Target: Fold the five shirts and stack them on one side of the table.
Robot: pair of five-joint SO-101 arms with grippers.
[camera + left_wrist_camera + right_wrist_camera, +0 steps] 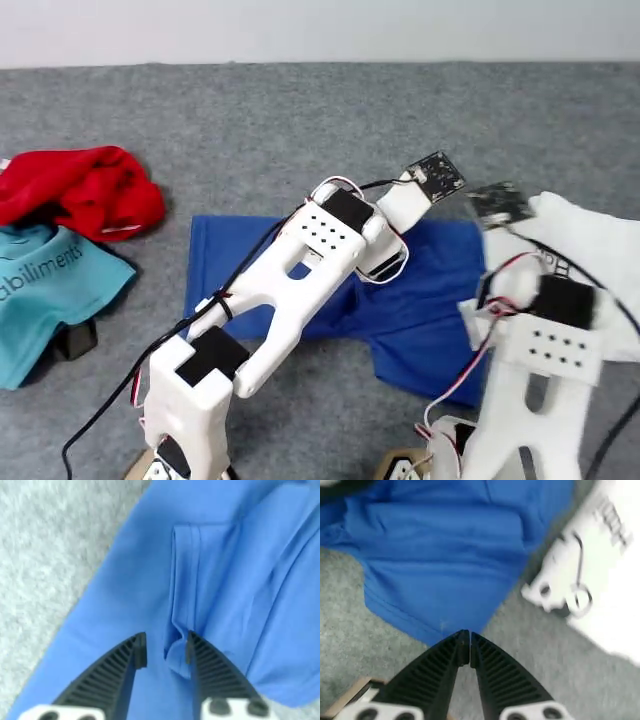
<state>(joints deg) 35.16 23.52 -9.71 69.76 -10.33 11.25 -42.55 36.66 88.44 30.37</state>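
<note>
The right gripper (465, 639) has its jaws pressed together, with the tips right at a hem corner of the blue shirt (450, 545). A white shirt (607, 585) lies just beside the blue one on the grey counter (350, 645).

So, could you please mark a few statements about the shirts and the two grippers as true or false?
1. The blue shirt lies in the middle of the table, between the other shirts. True.
2. The left gripper is shut. False: it is open, over a fold of the blue shirt.
3. The red shirt is folded flat. False: it lies crumpled, next to the teal shirt.
4. The right gripper is shut. True.
</note>
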